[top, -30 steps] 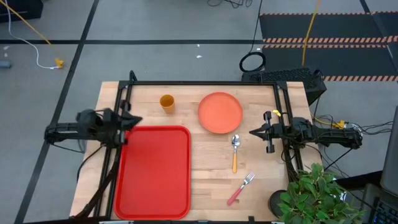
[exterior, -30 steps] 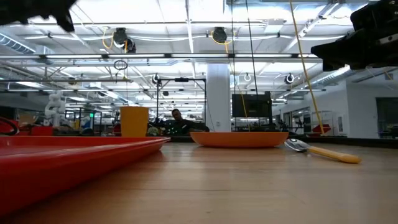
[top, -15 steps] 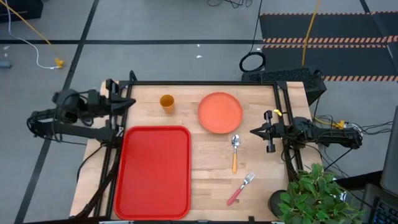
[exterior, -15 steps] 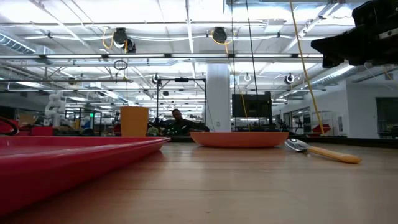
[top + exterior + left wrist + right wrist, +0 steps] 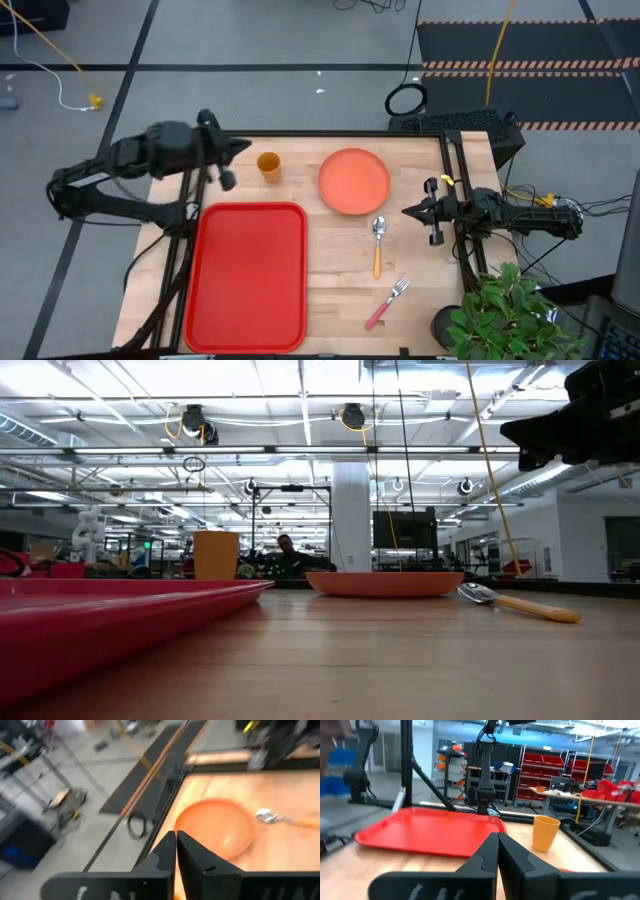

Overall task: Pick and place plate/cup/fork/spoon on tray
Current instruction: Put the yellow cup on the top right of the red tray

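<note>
Zero of four items sit on the tray (image 5: 250, 270); all remain on the bare table (image 5: 330, 270). My left gripper (image 5: 238, 148), fingers pressed together and holding nothing, hangs just beside the cup (image 5: 268, 164), the tray below and near it. The plate (image 5: 354, 180) lies farther out past the cup. My right gripper (image 5: 408, 212), also pinched closed and empty, waits near the spoon (image 5: 378, 243), with the fork (image 5: 389, 301) a little off to its side. Left to do, as I judge: everything.
</note>
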You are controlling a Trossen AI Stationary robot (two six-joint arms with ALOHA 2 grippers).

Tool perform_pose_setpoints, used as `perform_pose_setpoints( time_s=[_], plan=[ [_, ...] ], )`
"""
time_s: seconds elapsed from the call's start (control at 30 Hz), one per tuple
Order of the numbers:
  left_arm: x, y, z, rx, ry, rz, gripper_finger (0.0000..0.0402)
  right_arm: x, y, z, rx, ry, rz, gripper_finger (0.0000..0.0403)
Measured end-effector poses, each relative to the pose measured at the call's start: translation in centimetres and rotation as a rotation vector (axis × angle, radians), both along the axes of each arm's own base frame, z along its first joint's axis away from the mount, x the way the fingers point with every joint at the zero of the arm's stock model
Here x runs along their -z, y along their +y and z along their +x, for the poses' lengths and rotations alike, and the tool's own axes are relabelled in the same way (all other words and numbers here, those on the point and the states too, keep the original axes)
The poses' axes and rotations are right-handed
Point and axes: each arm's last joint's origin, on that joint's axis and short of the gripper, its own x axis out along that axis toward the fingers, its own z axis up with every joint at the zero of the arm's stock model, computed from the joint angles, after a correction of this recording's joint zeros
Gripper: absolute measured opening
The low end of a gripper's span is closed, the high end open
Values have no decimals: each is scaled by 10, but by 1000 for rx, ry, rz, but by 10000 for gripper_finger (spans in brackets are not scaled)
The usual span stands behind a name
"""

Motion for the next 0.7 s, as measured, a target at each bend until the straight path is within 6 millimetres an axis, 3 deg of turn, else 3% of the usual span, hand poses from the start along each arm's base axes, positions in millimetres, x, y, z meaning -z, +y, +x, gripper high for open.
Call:
perform_pose_setpoints(
  time_s=[0.33, 0.7],
  plan=[
    [52, 40, 32, -105, 277, -111, 87, -12, 0, -2, -59, -106, 370, 0],
    [126, 52, 55, -72, 568, -177, 162, -10, 0, -1, -54, -92, 392, 0]
  ],
)
